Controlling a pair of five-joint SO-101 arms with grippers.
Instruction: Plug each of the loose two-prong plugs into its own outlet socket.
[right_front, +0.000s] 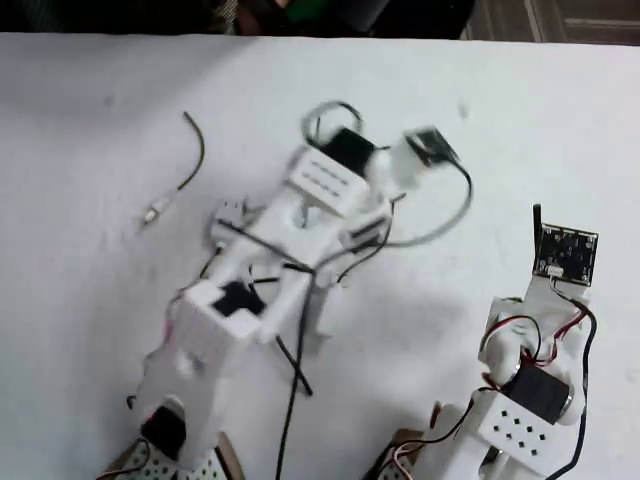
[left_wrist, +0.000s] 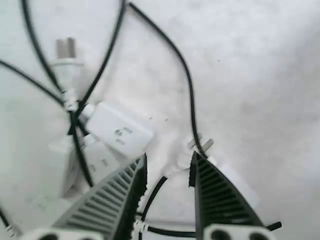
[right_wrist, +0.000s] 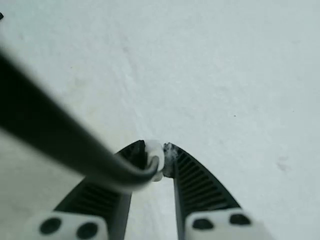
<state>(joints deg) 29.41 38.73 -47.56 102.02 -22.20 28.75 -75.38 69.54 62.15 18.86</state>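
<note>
Plug (left_wrist: 204, 145) between the spread tips of the left claw (left_wrist: 168, 157) needs a square pinch behind its prongs, while the right claw (right_wrist: 158, 150) clamps a cable end (right_wrist: 153, 148).

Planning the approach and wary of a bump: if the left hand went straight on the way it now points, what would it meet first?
Probably the two-prong plug lying on the table just beyond the open left hand, close to one fingertip, though depth is hard to judge.
</note>
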